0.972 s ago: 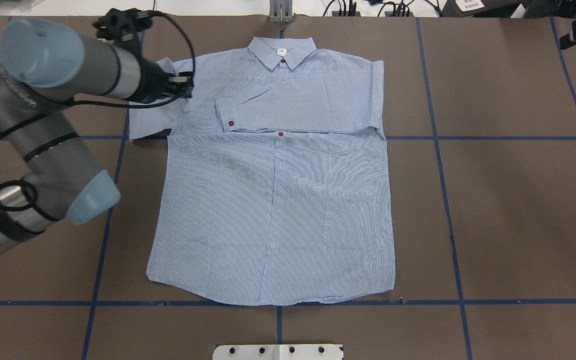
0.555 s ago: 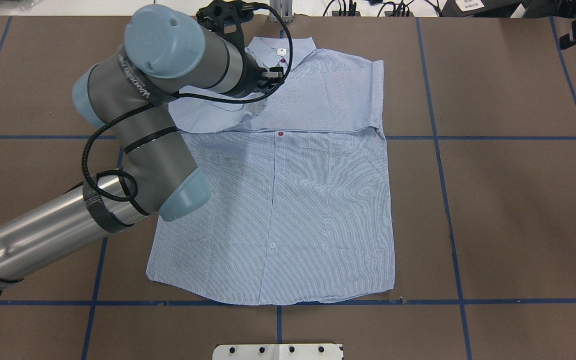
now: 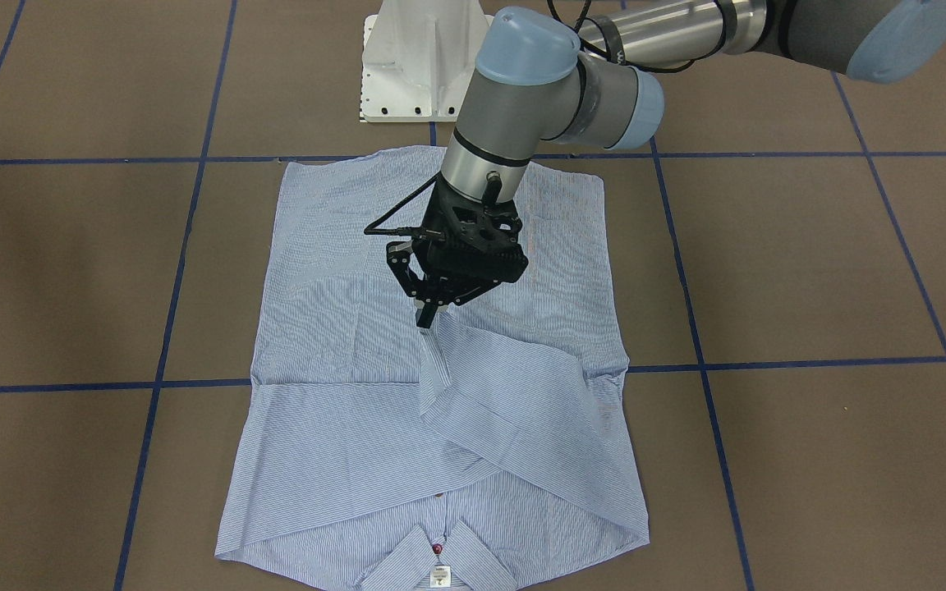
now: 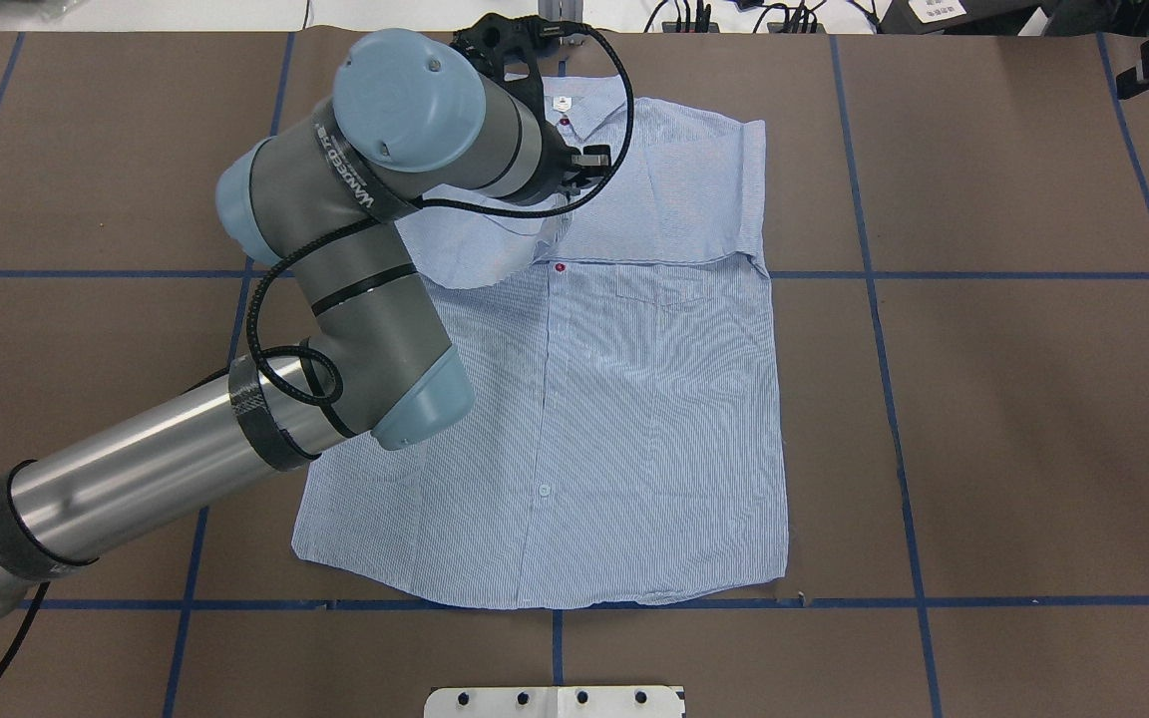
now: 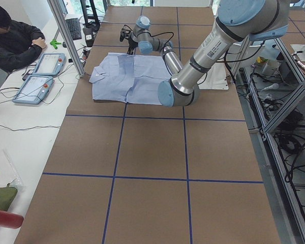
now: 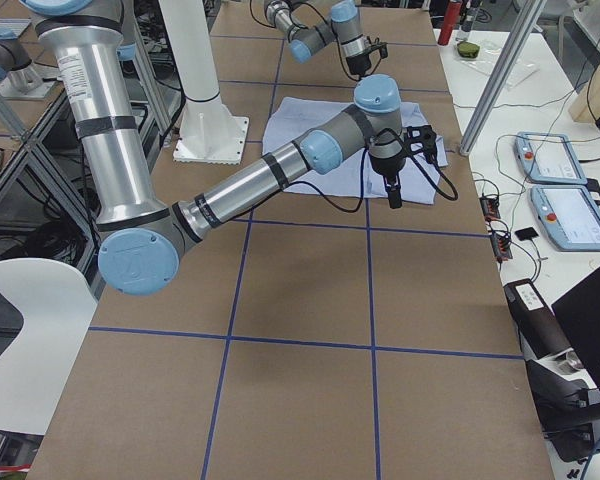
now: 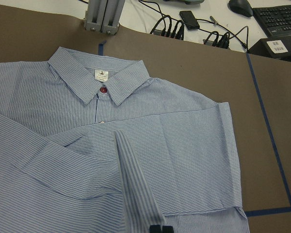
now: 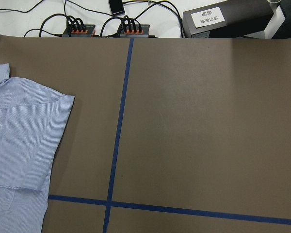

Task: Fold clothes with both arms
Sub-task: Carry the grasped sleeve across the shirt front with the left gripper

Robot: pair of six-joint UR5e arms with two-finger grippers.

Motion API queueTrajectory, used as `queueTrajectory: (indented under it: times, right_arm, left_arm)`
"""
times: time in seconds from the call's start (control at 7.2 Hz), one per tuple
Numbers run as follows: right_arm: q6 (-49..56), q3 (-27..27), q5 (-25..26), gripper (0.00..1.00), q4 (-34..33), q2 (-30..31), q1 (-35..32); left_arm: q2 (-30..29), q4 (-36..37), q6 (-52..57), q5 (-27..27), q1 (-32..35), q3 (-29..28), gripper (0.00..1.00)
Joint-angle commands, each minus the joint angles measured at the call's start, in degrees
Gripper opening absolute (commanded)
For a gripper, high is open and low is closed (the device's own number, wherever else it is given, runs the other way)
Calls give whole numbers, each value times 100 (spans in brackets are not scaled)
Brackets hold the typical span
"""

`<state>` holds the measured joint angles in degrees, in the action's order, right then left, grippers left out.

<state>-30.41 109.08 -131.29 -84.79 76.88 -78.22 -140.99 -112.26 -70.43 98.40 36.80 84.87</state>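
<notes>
The light blue striped shirt (image 4: 634, 419) lies flat, front up, collar (image 7: 99, 73) toward the far edge. Its right sleeve is folded in across the chest. My left gripper (image 3: 426, 320) is shut on the end of the left sleeve (image 3: 481, 394), holding it raised over the chest so the fabric slopes down to the shoulder. In the left wrist view the shut fingertips (image 7: 160, 228) pinch a narrow ridge of sleeve. The right gripper (image 6: 393, 195) hangs above bare table beside the shirt's right edge (image 8: 19, 145); whether it is open or shut cannot be told.
The white pedestal base (image 4: 555, 701) sits at the near table edge. A metal post (image 7: 102, 17) and cabled power strips (image 7: 169, 31) line the far edge. A person (image 5: 12, 38) sits by two pendants (image 5: 40, 76). Blue tape lines (image 4: 934, 601) cross the brown table.
My left arm has swung right from the shirt's left side, carrying the left sleeve over the chest. It now covers the folded right sleeve's cuff.
</notes>
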Motion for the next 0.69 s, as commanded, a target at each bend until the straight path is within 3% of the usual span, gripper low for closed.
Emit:
queueTrajectory:
  times: [0.0, 0.28, 0.56]
  right_arm:
    - [0, -18, 7, 100, -2, -15, 0]
    - [-17, 8, 7, 100, 6, -15, 0]
    - [-305, 70, 24, 100, 15, -24, 9]
  left_arm:
    - [-16, -42, -23, -477, -286, -76, 100]
    - [-25, -24, 526, -498, -332, 11, 100]
    - [220, 81, 1013, -227, -314, 511, 100]
